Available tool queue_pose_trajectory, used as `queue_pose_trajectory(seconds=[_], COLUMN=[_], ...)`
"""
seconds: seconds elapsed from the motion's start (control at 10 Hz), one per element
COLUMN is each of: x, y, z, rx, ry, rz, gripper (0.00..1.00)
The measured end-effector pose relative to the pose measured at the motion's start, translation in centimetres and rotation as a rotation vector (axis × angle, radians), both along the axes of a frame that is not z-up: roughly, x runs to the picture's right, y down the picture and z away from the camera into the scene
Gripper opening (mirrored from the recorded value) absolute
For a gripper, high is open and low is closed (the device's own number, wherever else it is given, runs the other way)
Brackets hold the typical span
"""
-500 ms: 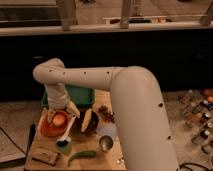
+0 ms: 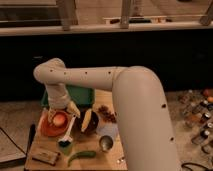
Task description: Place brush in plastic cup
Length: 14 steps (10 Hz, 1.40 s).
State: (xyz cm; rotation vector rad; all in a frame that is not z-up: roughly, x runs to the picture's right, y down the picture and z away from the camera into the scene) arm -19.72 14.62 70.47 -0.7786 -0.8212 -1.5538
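Note:
My gripper (image 2: 69, 111) hangs from the white arm over the left part of the wooden table, just above the orange plate (image 2: 46, 129). It is shut on the brush (image 2: 70, 128), whose slim white handle slants down and left from the fingers. The brush's lower end is its green head, in front of the plate.
A round fruit (image 2: 59, 119) lies on the plate. A banana (image 2: 86, 120) rests in a dark bowl (image 2: 95, 131). A silver metal cup (image 2: 106, 143), a green cucumber (image 2: 81, 156), a brown block (image 2: 45, 157) and a green bin (image 2: 81, 95) surround them. Bottles (image 2: 200, 117) stand at the right.

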Motion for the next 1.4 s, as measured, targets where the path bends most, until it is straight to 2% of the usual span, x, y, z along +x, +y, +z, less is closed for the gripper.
queue_pose_trajectory(seconds=[0.3,0.5,1.4], x=[0.17,0.35,0.25], y=[0.12,0.17,0.18], z=[-0.13,-0.43,-0.44], rx=[0.005,0.03,0.03], ry=[-0.012,-0.025,-0.027], rz=[0.002,-0.001,-0.001], gripper=[0.8,0.8,0.8])
